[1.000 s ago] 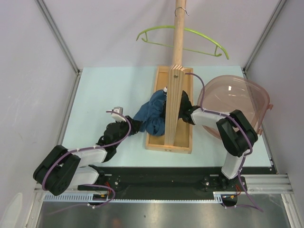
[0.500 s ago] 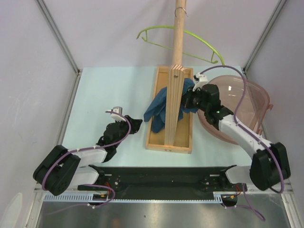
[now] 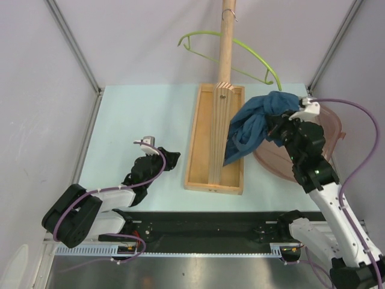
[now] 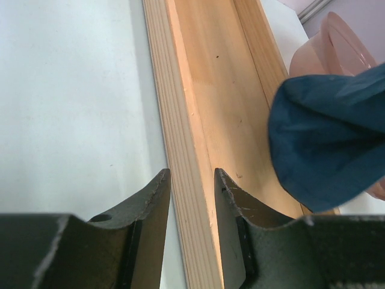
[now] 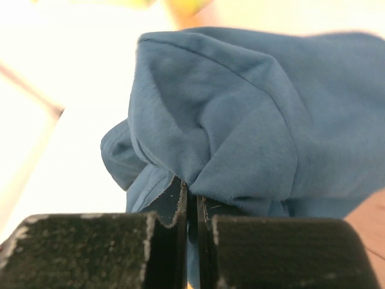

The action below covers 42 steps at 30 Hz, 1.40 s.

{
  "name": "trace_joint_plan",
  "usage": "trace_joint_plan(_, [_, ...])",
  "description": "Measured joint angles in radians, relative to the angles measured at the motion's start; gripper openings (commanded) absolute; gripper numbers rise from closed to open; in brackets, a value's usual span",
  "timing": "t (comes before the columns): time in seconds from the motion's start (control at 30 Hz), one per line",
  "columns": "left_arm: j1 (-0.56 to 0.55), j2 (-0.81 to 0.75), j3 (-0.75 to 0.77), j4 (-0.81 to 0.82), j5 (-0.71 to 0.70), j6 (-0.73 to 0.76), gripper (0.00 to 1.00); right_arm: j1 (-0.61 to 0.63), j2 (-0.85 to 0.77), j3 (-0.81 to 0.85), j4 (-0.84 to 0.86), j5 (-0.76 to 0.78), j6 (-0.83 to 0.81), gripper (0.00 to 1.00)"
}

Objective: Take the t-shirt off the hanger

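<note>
Pale blue desk (image 3: 132,120) and white walls frame the scene. At right centre of the overhead view, the right hand (image 5: 192,208) is clamped tight on a small fold of the t-shirt (image 3: 255,120). The garment hangs bunched over the right rim of the wooden tray (image 3: 204,180), beside the pink bowl (image 3: 331,123) and clear of the bare hanger (image 3: 252,57) at upper centre. So thin a pinch could slip, and the drooping tail could catch the tray rim or the pole (image 3: 225,54). The left hand (image 4: 191,198), half open and empty, sits low by the tray's left rim. Where the hanger meets the pole is hard to make out. The bowl is mostly covered by the arm and the cloth.
</note>
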Motion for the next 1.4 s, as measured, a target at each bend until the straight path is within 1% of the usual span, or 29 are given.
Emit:
trace_joint_plan(0.17, [0.000,-0.002,-0.001,0.000,0.000,0.000,0.40,-0.031,-0.097,0.002,-0.033,0.159,-0.016,0.00])
trace_joint_plan(0.4, [0.000,-0.003,-0.001,0.000,0.000,0.000,0.41,-0.052,-0.159,0.037,-0.039,0.350,-0.040,0.00])
trace_joint_plan(0.6, [0.000,-0.003,-0.002,0.000,0.000,-0.001,0.41,-0.058,-0.177,0.045,-0.027,0.509,-0.081,0.00])
trace_joint_plan(0.67, [0.000,-0.003,-0.002,0.000,0.000,-0.001,0.41,-0.069,-0.171,0.045,-0.002,0.573,-0.112,0.00])
trace_joint_plan(0.77, [0.000,-0.003,-0.002,0.000,0.000,-0.001,0.41,-0.088,-0.146,0.046,0.043,0.626,-0.156,0.00])
trace_joint_plan(0.87, [0.000,-0.003,-0.002,0.000,0.000,-0.001,0.41,-0.137,-0.088,0.063,0.105,0.647,-0.185,0.00])
trace_joint_plan(0.97, [0.000,-0.003,-0.002,0.000,0.000,-0.001,0.41,-0.189,-0.003,0.115,0.117,0.623,-0.169,0.00])
trace_joint_plan(1.1, [0.000,-0.003,-0.002,0.000,0.000,-0.001,0.41,-0.222,0.150,0.227,0.103,0.569,-0.111,0.01])
trace_joint_plan(1.27, [0.000,-0.008,-0.002,0.000,0.000,-0.001,0.41,-0.232,0.238,0.222,0.038,0.552,0.001,0.00])
trace_joint_plan(1.3, [0.000,-0.011,-0.002,0.000,0.000,-0.001,0.41,-0.237,0.246,0.216,0.018,0.552,0.034,0.05])
trace_joint_plan(1.33, [0.000,-0.013,-0.003,0.000,0.000,-0.001,0.41,-0.245,0.256,0.201,-0.016,0.553,0.086,0.11])
trace_joint_plan(1.37, [0.000,-0.016,-0.006,0.000,0.001,-0.001,0.41,-0.250,0.261,0.186,-0.044,0.554,0.123,0.23])
trace_joint_plan(1.4, [0.000,-0.019,-0.007,0.000,0.000,-0.001,0.41,-0.254,0.266,0.161,-0.080,0.551,0.166,0.39])
